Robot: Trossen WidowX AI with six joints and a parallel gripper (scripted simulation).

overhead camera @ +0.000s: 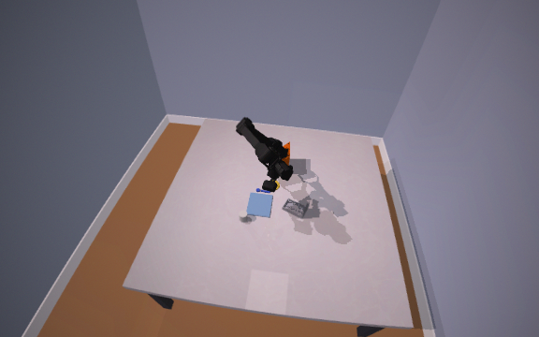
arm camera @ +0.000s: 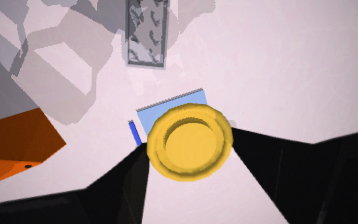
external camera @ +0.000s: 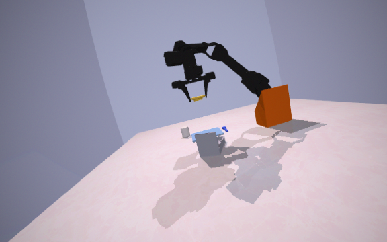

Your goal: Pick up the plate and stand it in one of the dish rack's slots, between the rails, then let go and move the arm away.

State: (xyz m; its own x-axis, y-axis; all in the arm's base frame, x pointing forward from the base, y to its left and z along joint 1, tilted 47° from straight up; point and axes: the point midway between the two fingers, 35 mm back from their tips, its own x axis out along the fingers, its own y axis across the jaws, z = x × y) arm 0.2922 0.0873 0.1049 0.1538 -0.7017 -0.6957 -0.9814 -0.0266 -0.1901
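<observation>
The yellow round plate (overhead camera: 277,185) (external camera: 198,98) (arm camera: 190,145) is held by opposite edges of its rim, lying nearly level high above the table. My gripper (external camera: 198,98) (arm camera: 188,139) is shut on it, with one finger at each side. The grey dish rack (overhead camera: 293,213) (external camera: 207,144) (arm camera: 147,66) stands on the table below, apart from the plate; in the wrist view it is beyond the plate, near the top edge. Its row of small rails shows in the wrist view, but part of the rack is cut off there. In the top view the arm hides most of the fingers.
A light blue slab (overhead camera: 260,205) (external camera: 213,131) (arm camera: 152,114) lies beside the rack. A small dark blue object (overhead camera: 263,190) (external camera: 225,129) (arm camera: 135,134) lies near its edge. A whitish cylinder (overhead camera: 243,214) (external camera: 185,132) stands at its far side. The orange arm base (overhead camera: 287,152) (external camera: 277,105) (arm camera: 25,135) stands behind.
</observation>
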